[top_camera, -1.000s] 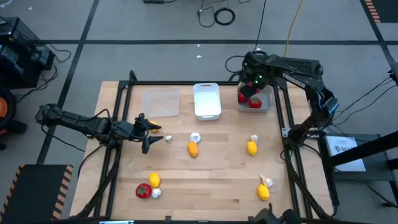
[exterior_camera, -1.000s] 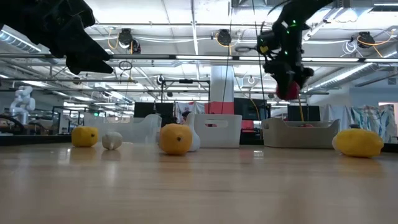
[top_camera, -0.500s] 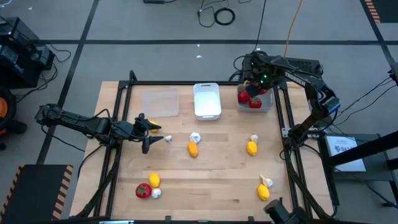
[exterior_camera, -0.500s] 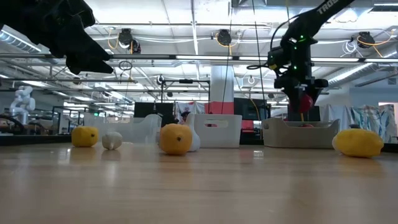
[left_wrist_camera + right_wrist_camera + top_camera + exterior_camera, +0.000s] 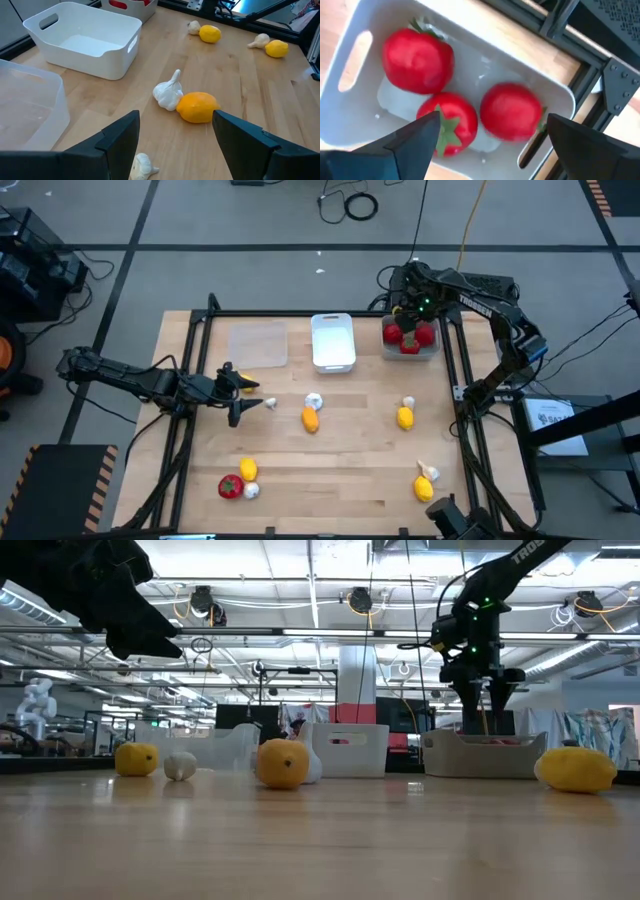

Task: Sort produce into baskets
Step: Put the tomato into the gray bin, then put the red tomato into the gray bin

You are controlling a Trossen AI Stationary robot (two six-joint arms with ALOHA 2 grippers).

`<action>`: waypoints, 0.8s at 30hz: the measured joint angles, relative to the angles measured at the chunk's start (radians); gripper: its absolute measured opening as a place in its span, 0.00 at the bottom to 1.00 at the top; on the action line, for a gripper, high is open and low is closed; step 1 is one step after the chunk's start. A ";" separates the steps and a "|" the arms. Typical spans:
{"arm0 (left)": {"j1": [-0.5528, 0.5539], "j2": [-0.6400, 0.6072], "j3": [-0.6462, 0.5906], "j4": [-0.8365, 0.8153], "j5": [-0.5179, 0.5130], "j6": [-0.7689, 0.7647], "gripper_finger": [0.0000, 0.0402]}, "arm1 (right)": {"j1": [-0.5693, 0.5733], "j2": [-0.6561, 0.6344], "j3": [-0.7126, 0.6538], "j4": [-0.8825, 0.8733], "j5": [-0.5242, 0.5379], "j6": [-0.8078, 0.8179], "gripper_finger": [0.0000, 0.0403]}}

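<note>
Wooden table (image 5: pixel 330 470), produce scattered, three trays along the far edge.
Left end effector (image 5: pixel 238 398) waits at mid-left, fingers apart, empty. At far right, the right end effector (image 5: pixel 412 312) has just released: fingers apart over the grey-white tray (image 5: pixel 432 350), now holding three tomatoes (image 5: pixel 512 111); one tomato (image 5: pixel 230 486) remains near-left.

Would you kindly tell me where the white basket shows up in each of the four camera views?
High view: white basket at the table's far edge, centre.
Low view: mid-picture, behind the lemon.
Left wrist view: upper left.
Right wrist view: not in it; that tray is the grey one holding tomatoes.
Shared landmark: the lemon touching a garlic bulb.
</note>
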 joint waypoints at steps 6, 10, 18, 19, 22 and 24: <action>0.000 0.000 0.000 0.000 0.000 0.000 0.64 | 0.013 0.000 0.012 0.019 -0.076 -0.047 0.88; 0.000 0.000 0.000 0.000 0.000 0.009 0.64 | 0.055 0.000 0.046 0.018 -0.262 -0.086 0.88; 0.000 0.000 0.000 0.018 0.000 0.025 0.64 | 0.234 -0.001 0.149 0.024 -0.303 -0.086 0.88; 0.000 0.000 0.000 0.019 0.000 0.025 0.64 | 0.269 -0.001 0.160 0.027 -0.303 -0.081 0.88; 0.000 0.000 0.000 0.018 0.000 0.026 0.64 | 0.384 -0.002 0.175 0.063 -0.303 -0.052 0.88; 0.000 0.000 0.000 0.017 0.007 0.025 0.64 | 0.471 -0.002 0.174 0.092 -0.303 -0.027 0.88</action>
